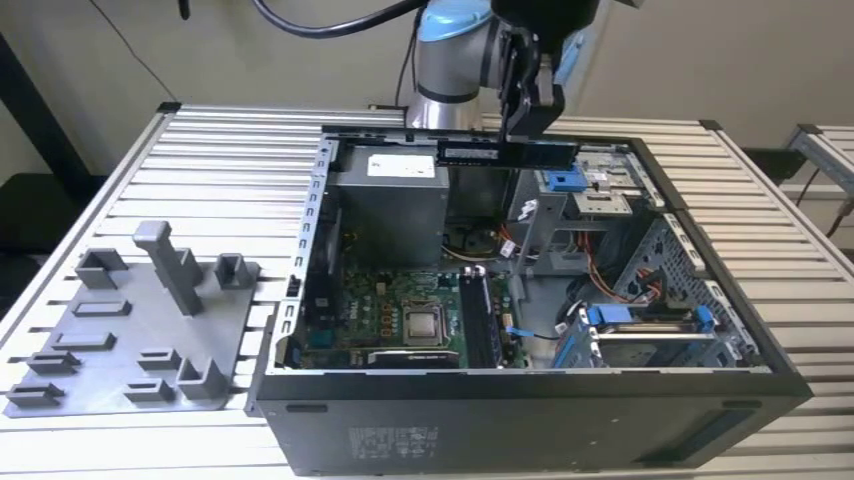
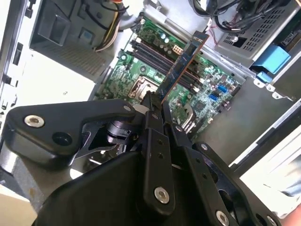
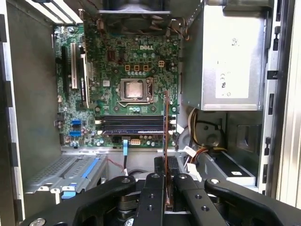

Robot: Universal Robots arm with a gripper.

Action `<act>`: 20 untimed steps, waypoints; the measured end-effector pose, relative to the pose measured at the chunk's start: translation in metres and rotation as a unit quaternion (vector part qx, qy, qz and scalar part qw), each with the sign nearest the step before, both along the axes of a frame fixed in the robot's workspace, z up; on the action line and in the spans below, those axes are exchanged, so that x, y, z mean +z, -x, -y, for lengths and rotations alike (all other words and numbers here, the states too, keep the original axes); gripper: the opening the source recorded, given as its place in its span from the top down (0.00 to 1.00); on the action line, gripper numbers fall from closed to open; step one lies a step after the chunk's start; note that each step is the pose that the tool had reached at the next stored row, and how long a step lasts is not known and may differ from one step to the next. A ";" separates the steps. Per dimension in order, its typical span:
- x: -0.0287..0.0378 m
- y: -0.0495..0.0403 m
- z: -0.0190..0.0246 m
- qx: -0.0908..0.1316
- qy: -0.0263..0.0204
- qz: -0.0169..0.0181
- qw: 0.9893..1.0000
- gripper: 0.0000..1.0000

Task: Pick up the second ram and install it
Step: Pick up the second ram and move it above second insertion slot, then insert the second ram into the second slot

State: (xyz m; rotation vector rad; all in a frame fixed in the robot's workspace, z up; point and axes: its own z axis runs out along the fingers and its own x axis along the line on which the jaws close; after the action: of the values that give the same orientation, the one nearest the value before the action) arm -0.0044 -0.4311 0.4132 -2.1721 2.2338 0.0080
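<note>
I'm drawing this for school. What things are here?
computer case: one, black, open-topped, on the table
table: one, silvery slats, under everything
tray: one, grey, on the table, exterior view's left
motherboard: one, green, inside the case
chip: one, silver square, on the motherboard
power supply box: one, grey, inside the case
clips: several, blue, inside the case
second ram: one, dark, held above the case
gripper: one, black, shut on the second ram
arm: one, silver and blue, over the case

In the second wrist view the jaws hide one end of the second ram [image 2: 181, 66].
</note>
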 end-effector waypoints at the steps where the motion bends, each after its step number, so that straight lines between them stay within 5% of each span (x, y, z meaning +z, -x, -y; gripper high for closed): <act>1: 0.0000 0.0000 -0.0008 0.000 0.000 0.000 1.000 0.86; 20: 0.0000 0.0000 -0.0024 -0.004 0.000 0.000 1.000 0.86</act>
State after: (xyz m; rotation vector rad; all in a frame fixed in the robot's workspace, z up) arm -0.0044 -0.4287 0.4132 -2.1634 2.2422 0.0080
